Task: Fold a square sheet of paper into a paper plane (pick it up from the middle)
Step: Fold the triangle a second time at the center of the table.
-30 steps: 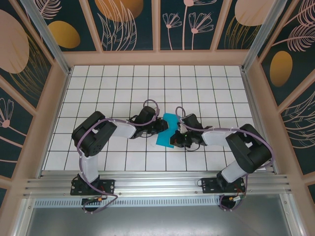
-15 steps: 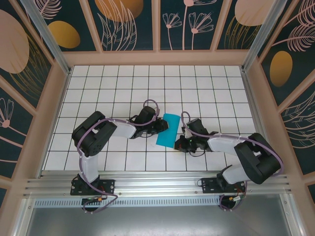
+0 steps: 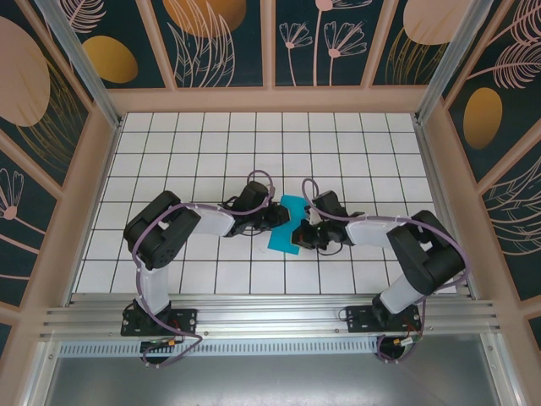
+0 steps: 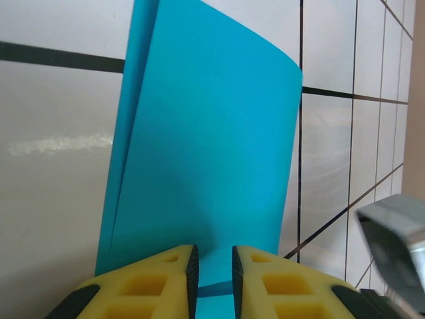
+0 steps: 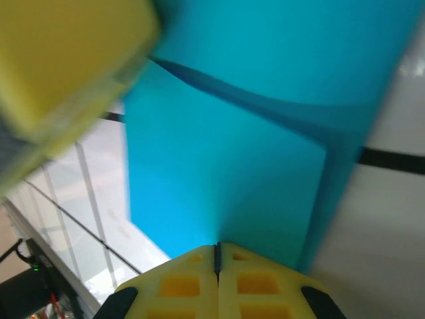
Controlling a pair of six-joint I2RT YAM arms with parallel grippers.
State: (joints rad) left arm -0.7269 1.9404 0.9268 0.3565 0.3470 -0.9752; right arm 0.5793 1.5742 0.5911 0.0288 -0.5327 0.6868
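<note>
In the top external view, the square sheet of paper (image 3: 284,228), teal-blue and already folded narrower, is lying near the middle of the white tiled desk (image 3: 169,152), running at a slant from its far end to its near end. Both arms are bending inward toward it. The left claw (image 3: 275,218) is sitting at the sheet's left edge and the right claw (image 3: 306,236) at its right edge, so the paper is lying between the two. In the left wrist view, the paper is stretching away from the yellow fingers (image 4: 159,282) across the tiles. A second layer is showing as a thin strip along its left side, and its far right corner is curling upward off the desk. The two fingers are standing a narrow gap apart with the paper's near edge running into that gap, but I cannot tell whether they are actually clamping it. In the right wrist view, the right claw's fingers (image 5: 255,282) are pressing tightly together, their seam closed, with the tips meeting the near edge of the paper. Whether a layer is caught between them is not showing. Beyond the tips, the lower layer is lying flat while an upper layer is bowing up above a shadowed fold line. A blurred yellow finger of the left claw is looming at the upper left.
</note>
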